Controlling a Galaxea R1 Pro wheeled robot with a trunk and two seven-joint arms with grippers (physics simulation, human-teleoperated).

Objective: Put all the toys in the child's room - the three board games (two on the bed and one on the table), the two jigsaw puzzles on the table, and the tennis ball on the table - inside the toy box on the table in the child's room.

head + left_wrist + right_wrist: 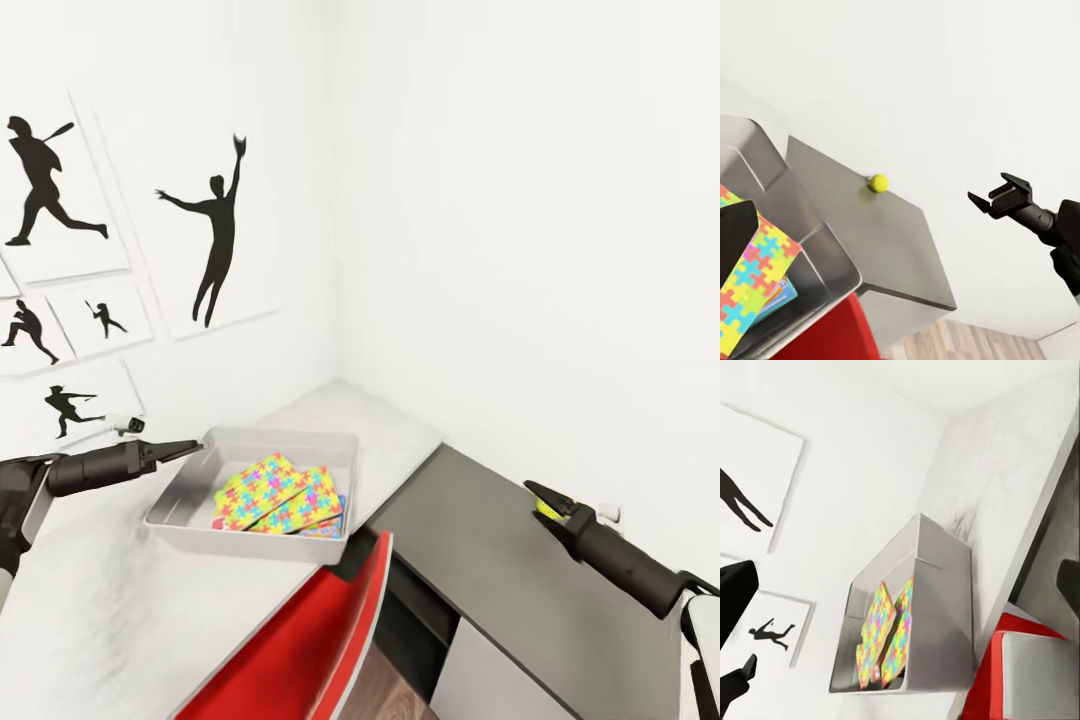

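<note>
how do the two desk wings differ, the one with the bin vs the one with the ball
The light grey wing is pale and speckled; the dark grey wing is a plain charcoal. The light wing carries the toy box holding the jigsaw puzzles; the dark wing carries only the tennis ball. Both are flat tops meeting at the room's corner.

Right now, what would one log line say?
jigsaw puzzles in toy box | tennis ball on table | right end effector open, nearby

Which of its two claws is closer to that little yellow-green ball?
The right gripper: in the head view it overlaps the tennis ball on the dark grey wing. The left gripper is far off, by the toy box.
</note>
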